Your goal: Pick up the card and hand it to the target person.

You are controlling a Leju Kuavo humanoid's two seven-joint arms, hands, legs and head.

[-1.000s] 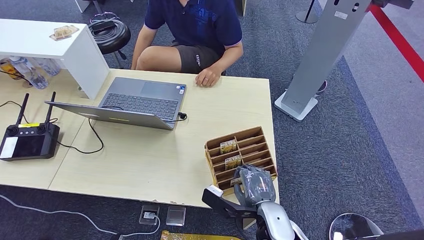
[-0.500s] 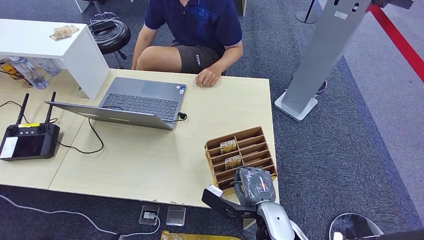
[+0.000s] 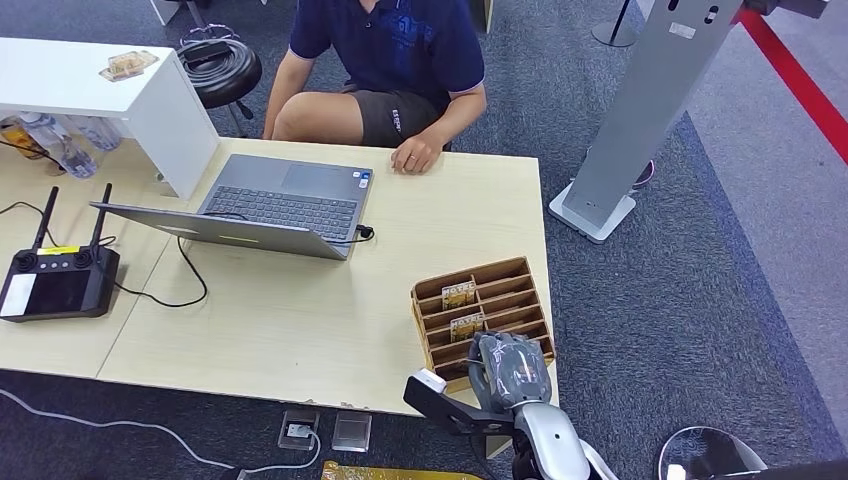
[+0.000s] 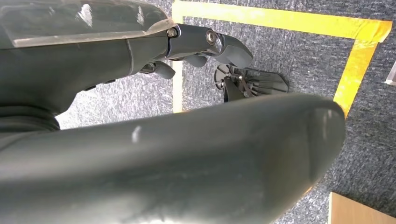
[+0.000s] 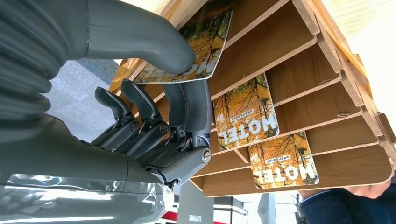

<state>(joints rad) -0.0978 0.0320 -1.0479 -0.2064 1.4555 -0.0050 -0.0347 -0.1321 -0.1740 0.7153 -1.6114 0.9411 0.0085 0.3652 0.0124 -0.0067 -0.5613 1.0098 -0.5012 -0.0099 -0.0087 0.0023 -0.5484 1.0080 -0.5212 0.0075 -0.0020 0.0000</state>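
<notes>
- Right hand (image 5: 154, 98): thumb and fingers (image 5: 198, 109) pinch a card (image 5: 196, 46) in the nearest slot of the wooden rack (image 3: 500, 300).
- Two more cards: in slots beyond.
- Left hand (image 4: 140, 116): fingers open, holding nothing.
- Person (image 3: 400, 60): seated across the table (image 3: 300, 320).

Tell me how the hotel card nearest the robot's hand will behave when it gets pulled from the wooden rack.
The card looks thin, flat and glossy, so probably light, a bit bendy and slippery under the right hand. It leans in a slot of the wooden rack, so it should slide out; the light-looking rack may shift.
</notes>
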